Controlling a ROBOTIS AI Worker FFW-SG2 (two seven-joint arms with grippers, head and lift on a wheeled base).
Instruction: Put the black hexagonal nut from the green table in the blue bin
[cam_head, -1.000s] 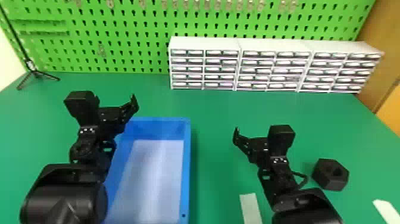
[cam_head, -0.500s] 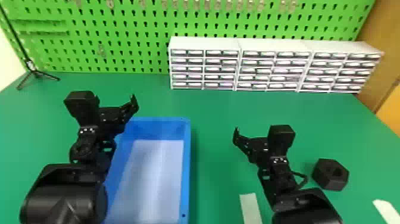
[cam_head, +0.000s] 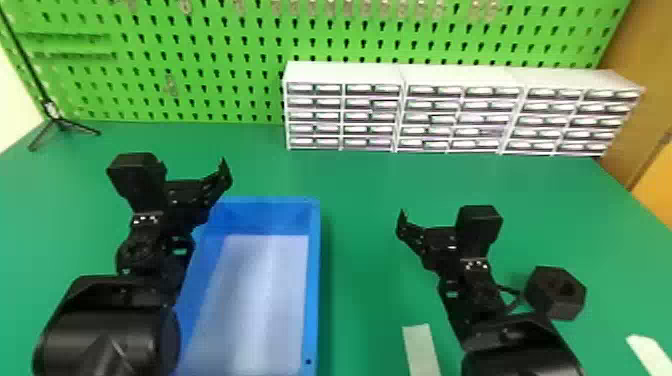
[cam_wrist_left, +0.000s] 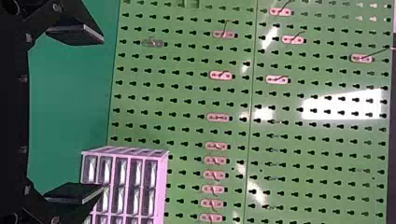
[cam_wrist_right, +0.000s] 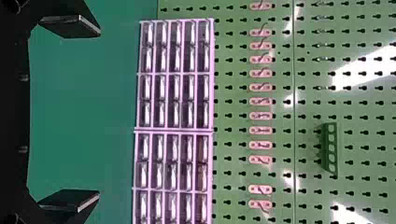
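The left arm comes in from the bottom edge of the head view, its thick black forearm beside the blue bin. From there it runs forward, and its wrist overlaps the bin's left wall in that view. The left pincer points ahead, away from the robot, with one finger seen near the bin's far left corner. In the left wrist view, the left pincer is released, its two flat fingers spread well apart and facing the pegboard.

The right arm comes in from the bottom edge too and slants leftward as it goes forward. The right pincer is between the bin and the black hexagonal nut, one finger angled out to its left. The right wrist view shows the right pincer released as well, fingers wide apart, pointing toward the drawer units.

The nut lies on the green worktop, just right of the right forearm, its hole partly in view. The bin stands on the worktop in front of the robot, left of the nut and well apart from it.
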